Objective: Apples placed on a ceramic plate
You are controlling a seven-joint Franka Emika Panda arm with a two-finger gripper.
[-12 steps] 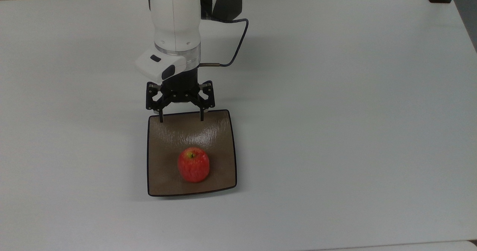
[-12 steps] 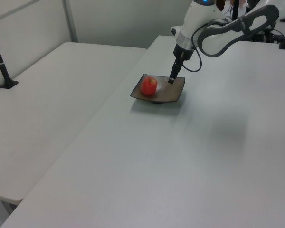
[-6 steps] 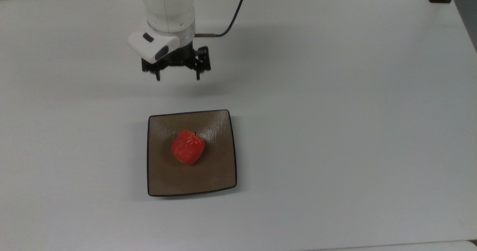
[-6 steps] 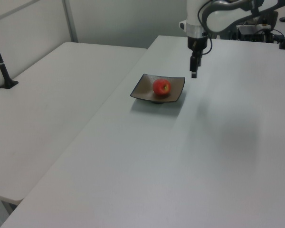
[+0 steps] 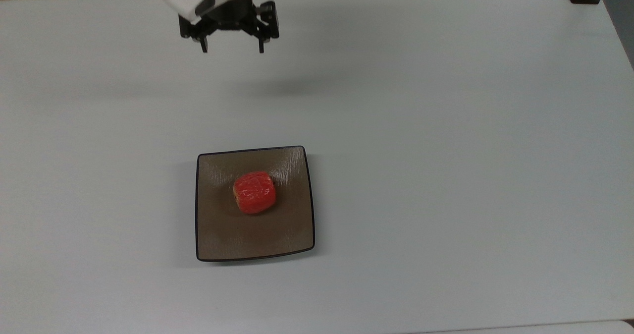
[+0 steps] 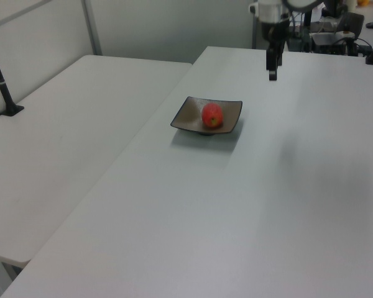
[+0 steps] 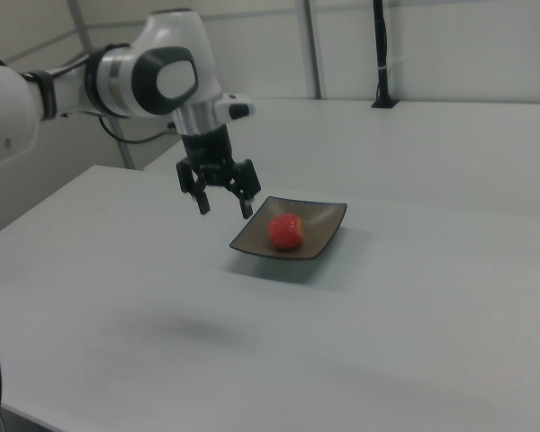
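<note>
The apple (image 5: 254,192) lies on the ceramic plate (image 5: 218,235), near its middle, just below the top view's centre and left of it. The gripper (image 5: 232,47), fingers apart, hangs at the top edge, well apart from both, above the table (image 5: 446,150).

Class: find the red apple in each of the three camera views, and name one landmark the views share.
Top view: apple below centre, on the ceramic plate.
Left view: apple above centre.
Right view: apple at centre.
Shared landmark: the plate under it.
</note>
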